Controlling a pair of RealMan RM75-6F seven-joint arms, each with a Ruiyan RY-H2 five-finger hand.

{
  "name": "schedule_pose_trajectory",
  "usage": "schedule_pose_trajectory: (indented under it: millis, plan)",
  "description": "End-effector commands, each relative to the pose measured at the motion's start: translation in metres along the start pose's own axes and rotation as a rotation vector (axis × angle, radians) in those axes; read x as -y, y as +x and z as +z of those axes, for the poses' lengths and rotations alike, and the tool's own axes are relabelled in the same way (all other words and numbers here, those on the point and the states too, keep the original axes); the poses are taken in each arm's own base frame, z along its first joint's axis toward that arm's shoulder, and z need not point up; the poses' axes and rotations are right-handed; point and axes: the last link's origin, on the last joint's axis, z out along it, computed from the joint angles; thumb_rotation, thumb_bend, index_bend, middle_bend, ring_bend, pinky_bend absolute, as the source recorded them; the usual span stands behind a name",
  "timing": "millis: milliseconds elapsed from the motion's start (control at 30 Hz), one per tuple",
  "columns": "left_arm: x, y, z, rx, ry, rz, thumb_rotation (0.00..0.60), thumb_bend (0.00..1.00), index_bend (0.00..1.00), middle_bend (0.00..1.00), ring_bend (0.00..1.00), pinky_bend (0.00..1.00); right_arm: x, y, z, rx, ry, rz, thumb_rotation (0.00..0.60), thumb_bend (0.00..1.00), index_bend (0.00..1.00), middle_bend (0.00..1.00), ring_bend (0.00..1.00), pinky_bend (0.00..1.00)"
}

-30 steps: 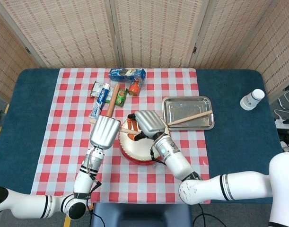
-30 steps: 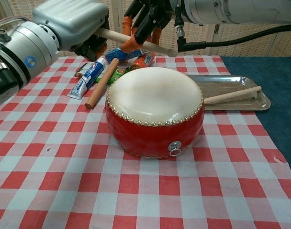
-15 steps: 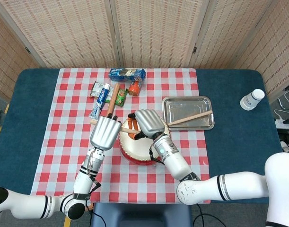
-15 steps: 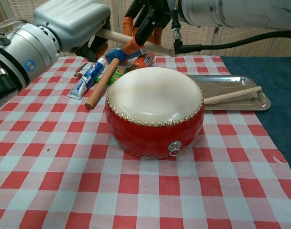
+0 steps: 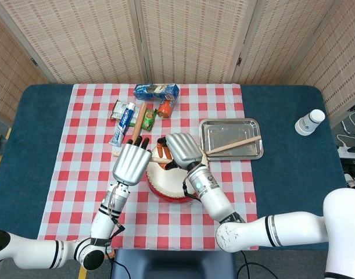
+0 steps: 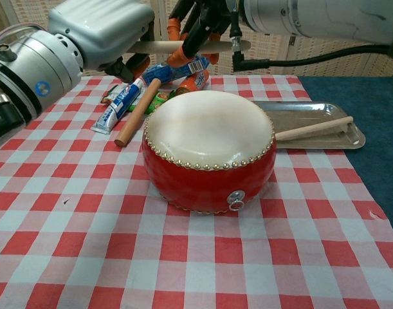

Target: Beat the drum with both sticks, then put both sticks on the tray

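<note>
Looks about halfway, prob. past the drumming: one drumstick (image 5: 237, 144) already lies on the tray (image 5: 212, 128), which sits at approx. 3 o'clock from the drum (image 6: 209, 149), handle end poking over the tray's near rim. The other stick (image 6: 183, 46) is up in the air above the drum's far edge, roughly level, w/ the left hand (image 5: 131, 164) opening off its butt end at abt 10 o'clock of the drum. The right hand (image 5: 183, 150) is crowded in at 12 o'clock, its dark, orange-tipped fingers (image 6: 181, 29) curled round the same stick from the other side; can't tell if it truly grips or just cradles it, so prob. a hand-over in the making, judging by the pose. Left to do: get that stick across to 3 o'clock and set it down beside its twin w/o knocking the first one off. A rolling pin, toothpaste tube and small packets lie beyond the drum at 11 to 12 o'clock, not part of the job.
</note>
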Motion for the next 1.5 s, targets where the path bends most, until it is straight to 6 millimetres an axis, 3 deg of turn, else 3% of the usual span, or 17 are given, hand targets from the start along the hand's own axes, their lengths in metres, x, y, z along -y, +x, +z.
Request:
schedule_pose_trajectory:
  millis: [33,467,867,1500]
  plan:
    - [0.0,0.0,0.0,-0.001,0.001,0.005,0.6,0.72,0.25,0.36,0.32,0.61,-0.001,0.0,0.0,-0.002,-0.001,-0.001,0.6,0.3,0.93,0.78,0.72,0.65]
    - [0.002,0.0,0.001,-0.002,0.005,0.014,0.6,0.72,0.2,0.33,0.28,0.56,-0.002,-0.001,0.0,-0.015,0.014,-0.005,0.6,0.3,0.97,0.78,0.73,0.66]
    - [0.01,-0.001,0.003,0.036,0.03,-0.028,0.6,0.72,0.04,0.24,0.18,0.42,-0.012,0.006,-0.005,-0.044,0.016,0.008,0.6,0.3,1.0,0.79,0.75,0.67]
    - [0.033,-0.003,0.008,0.071,0.109,-0.158,0.6,0.36,0.0,0.04,0.03,0.28,-0.039,0.021,-0.019,-0.045,-0.03,-0.024,0.6,0.31,1.0,0.79,0.75,0.67]
